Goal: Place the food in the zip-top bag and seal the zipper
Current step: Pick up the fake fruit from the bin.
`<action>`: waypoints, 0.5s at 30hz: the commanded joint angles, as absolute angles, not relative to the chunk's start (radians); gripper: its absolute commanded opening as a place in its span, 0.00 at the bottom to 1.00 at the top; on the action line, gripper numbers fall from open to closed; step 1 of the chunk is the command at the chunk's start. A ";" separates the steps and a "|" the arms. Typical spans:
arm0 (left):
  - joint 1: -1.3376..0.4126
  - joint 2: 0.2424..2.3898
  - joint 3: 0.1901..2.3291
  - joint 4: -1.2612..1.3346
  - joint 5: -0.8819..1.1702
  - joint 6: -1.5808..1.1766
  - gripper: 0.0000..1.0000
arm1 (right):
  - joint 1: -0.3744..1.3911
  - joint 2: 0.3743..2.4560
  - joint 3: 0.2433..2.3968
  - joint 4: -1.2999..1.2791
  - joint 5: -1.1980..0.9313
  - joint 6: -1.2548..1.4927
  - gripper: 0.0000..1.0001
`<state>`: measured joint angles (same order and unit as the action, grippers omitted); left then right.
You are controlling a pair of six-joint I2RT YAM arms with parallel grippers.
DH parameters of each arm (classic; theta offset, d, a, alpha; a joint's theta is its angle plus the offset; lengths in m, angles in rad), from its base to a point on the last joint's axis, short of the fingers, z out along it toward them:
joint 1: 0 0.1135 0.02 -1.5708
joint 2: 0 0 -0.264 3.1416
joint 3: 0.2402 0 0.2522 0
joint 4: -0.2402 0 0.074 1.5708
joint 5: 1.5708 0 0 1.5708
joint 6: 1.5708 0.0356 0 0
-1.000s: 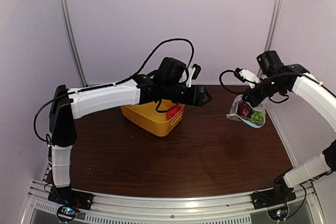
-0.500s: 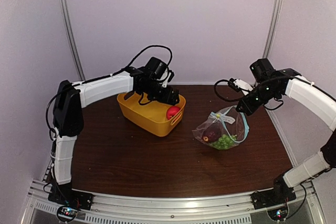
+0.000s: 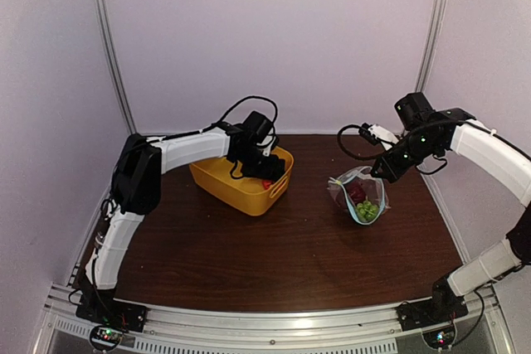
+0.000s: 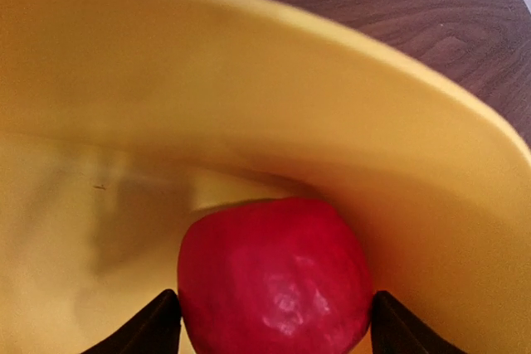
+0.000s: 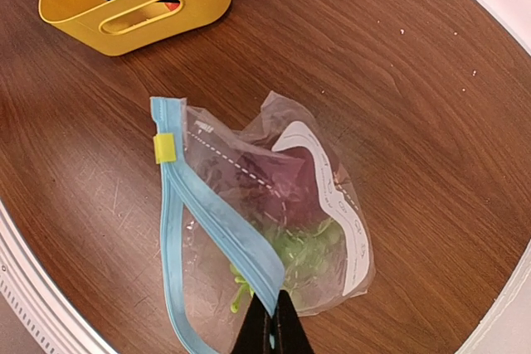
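now that the left gripper (image 4: 274, 333) has dropped into the yellow basket (image 3: 217, 181), the last fruit is within reach.
its jaws stand open on either side of the pink-red fruit (image 4: 274, 279), not yet clamped. the right gripper (image 5: 272, 333) stays pinched shut on the zipper (image 5: 216, 221); the zip-top bag (image 5: 332, 205) has gathered back beneath it, mouth open, holding the grape bunch (image 5: 303, 250) and maroon fruit (image 5: 274, 180). one fruit to go, then sealing.
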<state>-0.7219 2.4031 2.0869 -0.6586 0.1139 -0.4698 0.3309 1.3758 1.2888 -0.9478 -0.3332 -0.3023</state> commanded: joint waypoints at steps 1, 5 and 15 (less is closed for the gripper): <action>-0.712 2.433 2.111 -0.618 0.128 -0.485 0.76 | 0.336 1.361 1.274 -0.924 -0.352 -0.285 0.00; -0.710 2.420 2.100 -0.605 0.094 -0.481 0.64 | 0.336 1.359 1.260 -0.918 -0.351 -0.281 0.00; -0.711 2.069 1.878 -0.641 -0.061 -0.442 0.44 | 0.336 1.341 1.281 -0.930 -0.321 -0.265 0.00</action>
<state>-0.7193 2.2963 1.9549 -0.6430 0.0208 -0.4637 0.3309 1.3689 1.2694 -0.9375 -0.3374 -0.2825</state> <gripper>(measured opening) 0.680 0.005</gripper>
